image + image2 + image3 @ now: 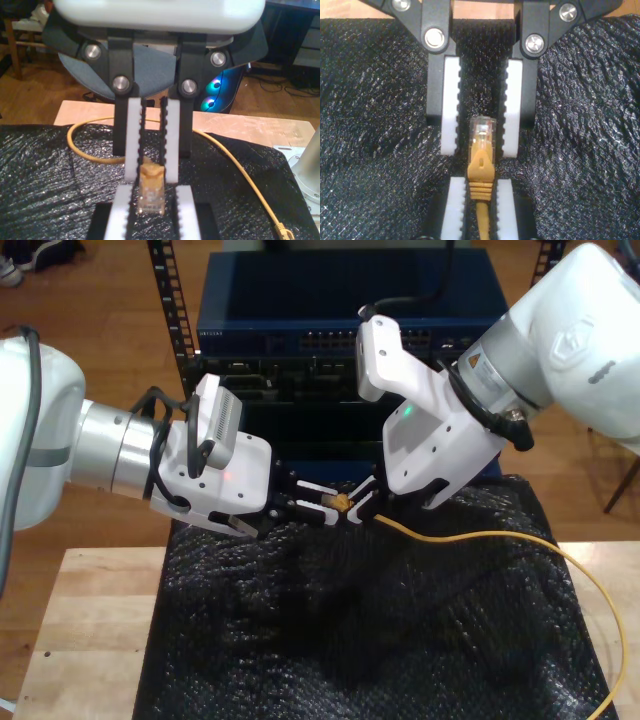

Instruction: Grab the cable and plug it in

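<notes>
- My second gripper [479,187] is clamped on the cable [480,536] behind its plug, at the centre of the exterior view, to steady it.
- My first gripper [151,192] straddles the plug tip with its jaws apart, likely to take over.

Warm, dim indoor light in all views. Small glints of glare across the black wrap [350,630]. Soft blur on the wrist pictures, background unsharp. Blue-green glow from fans [214,95] behind. White arm shells [590,330] bright, slightly washed out.
</notes>
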You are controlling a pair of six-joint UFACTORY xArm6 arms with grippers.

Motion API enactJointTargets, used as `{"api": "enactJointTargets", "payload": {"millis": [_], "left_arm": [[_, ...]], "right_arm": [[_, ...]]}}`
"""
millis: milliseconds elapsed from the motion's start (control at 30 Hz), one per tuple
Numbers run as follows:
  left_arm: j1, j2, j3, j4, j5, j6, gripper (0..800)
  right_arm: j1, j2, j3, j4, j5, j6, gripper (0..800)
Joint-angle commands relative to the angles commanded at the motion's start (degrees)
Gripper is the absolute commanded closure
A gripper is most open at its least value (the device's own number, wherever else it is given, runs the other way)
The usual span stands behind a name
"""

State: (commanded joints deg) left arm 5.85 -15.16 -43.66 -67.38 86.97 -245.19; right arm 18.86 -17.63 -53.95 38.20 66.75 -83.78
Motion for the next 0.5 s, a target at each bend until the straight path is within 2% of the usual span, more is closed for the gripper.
{"api": "enactJointTargets", "payload": {"millis": [500], "left_arm": [[0.1,-0.1,0.0,0.0,0.4,0.0,638]], "right_arm": [[-0.1,0.0,0.0,0.0,0.0,0.0,796]]}}
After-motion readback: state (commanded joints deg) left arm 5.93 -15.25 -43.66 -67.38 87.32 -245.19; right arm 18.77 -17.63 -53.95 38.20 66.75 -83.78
